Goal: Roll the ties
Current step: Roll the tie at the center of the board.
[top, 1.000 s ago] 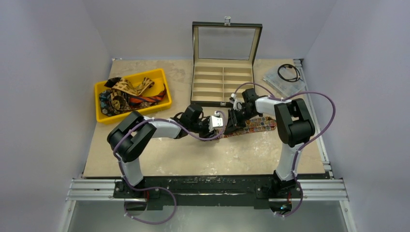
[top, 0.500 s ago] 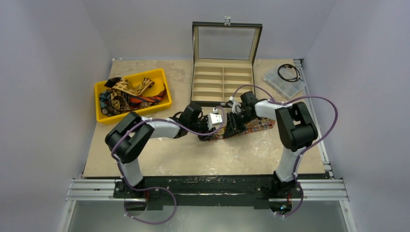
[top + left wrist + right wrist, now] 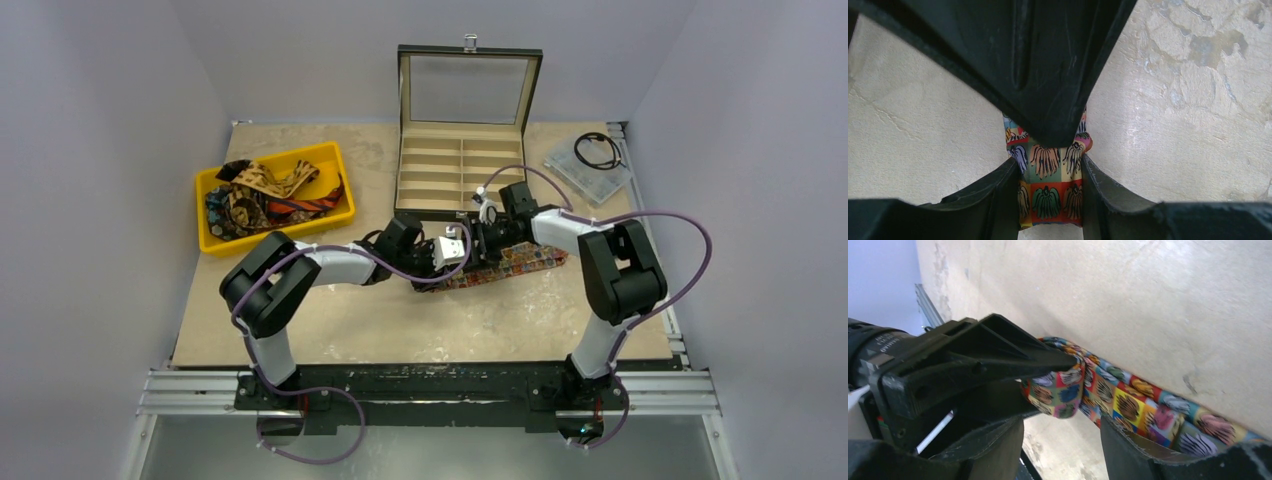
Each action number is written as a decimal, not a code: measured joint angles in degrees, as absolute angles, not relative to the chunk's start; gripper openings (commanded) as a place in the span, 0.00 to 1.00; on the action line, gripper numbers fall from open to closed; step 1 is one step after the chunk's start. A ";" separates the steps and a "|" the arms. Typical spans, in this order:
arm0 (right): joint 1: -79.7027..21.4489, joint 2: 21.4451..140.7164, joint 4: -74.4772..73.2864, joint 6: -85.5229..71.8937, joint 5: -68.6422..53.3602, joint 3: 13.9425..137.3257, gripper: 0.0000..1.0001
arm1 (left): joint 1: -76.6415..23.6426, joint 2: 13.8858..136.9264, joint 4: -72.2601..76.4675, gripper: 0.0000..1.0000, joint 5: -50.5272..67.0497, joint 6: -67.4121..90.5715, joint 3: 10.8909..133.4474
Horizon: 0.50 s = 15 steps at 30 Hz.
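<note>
The multicoloured floral tie lies flat on the table in front of the box. Its left end is folded over. My left gripper is shut on that folded end; in the left wrist view the fabric is pinched between both fingers of that gripper. My right gripper is open right beside it. In the right wrist view its jaws stand apart below the fold, and the tie runs off to the right over one finger. The other ties lie in a heap in the yellow bin.
The yellow bin stands at the back left. An open compartment box with a raised glass lid stands just behind the grippers. A black coiled cable lies on a clear bag at the back right.
The right arm's elbow has swung slightly to the right and its gripper has lifted a little, close to the left one. The tie has stayed about where it was. The left gripper has kept hold of the folded end.
</note>
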<state>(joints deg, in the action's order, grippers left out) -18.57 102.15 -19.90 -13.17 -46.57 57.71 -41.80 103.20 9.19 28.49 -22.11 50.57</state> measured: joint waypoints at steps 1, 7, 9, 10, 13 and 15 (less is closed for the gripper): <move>-18.92 102.39 -18.96 -14.11 -47.09 57.71 0.57 | -41.80 103.22 9.15 0.16 28.47 -22.11 50.59; -21.56 105.86 -14.20 -17.78 -48.97 57.71 0.45 | -41.82 103.26 8.82 0.16 28.38 -22.11 50.78; -22.04 107.35 -13.63 -18.15 -49.06 57.71 0.26 | -41.87 103.26 8.80 0.15 28.34 -22.11 50.78; -22.13 107.77 -13.56 -18.20 -49.15 57.71 0.15 | -41.91 103.26 8.78 0.16 28.29 -22.13 50.78; -22.11 108.05 -13.17 -18.02 -50.09 57.84 0.00 | -42.06 103.26 8.86 0.24 28.05 -22.15 50.81; -22.11 108.12 -13.43 -17.76 -50.04 57.93 0.00 | -42.04 103.26 9.06 0.35 28.12 -22.11 50.78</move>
